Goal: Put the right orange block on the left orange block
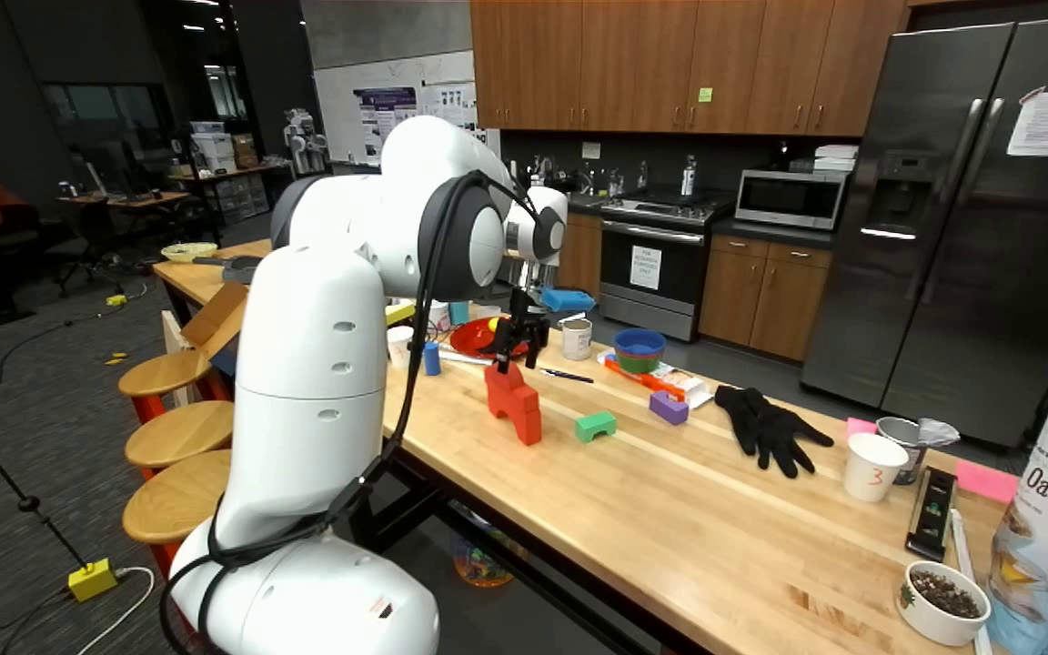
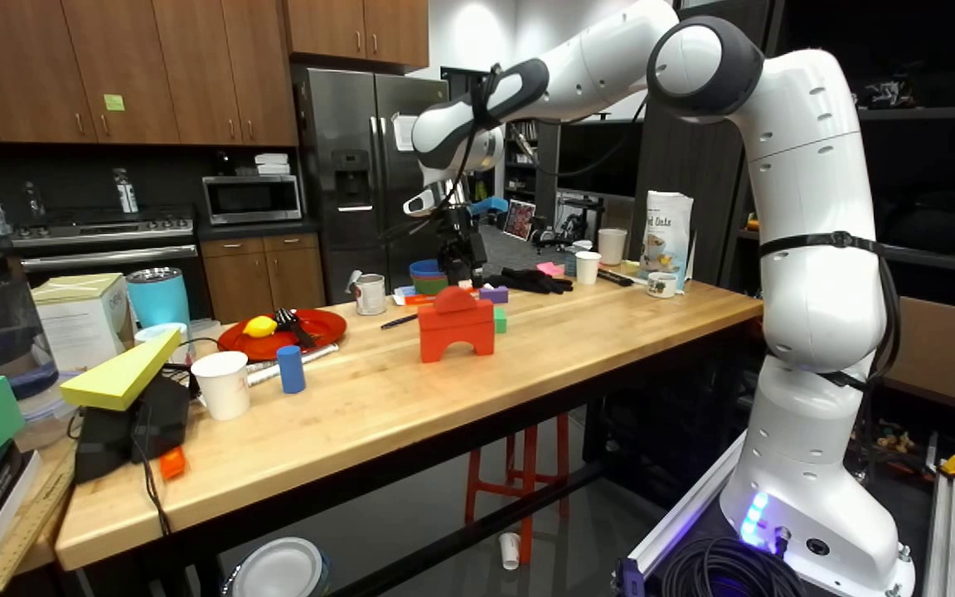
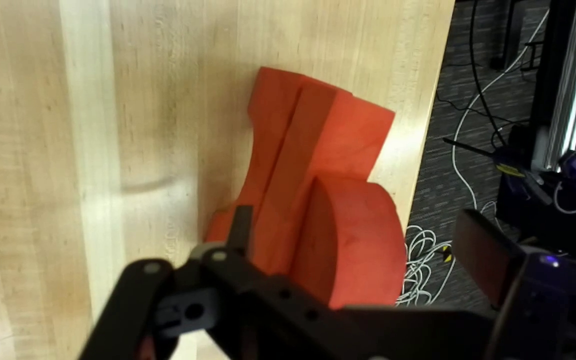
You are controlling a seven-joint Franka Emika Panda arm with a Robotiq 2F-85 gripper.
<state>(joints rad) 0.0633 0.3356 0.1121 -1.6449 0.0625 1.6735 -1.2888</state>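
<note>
- Gripper (image 3: 358,237): jaws wide apart, nil clamped.
- R orange blk (image 3: 360,240): atop L orange blk (image 3: 313,160), betw. jaws (9 & 3 o'clk, wrist view).
- L orange blk long axis: 1–7 o'clk, same view.
- Prob. next: lift clear.

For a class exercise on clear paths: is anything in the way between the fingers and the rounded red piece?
Nothing visible: in the wrist view, the rounded red piece shows between the open fingers, with no object standing in either gap. It already appears to rest on the larger red block.
</note>
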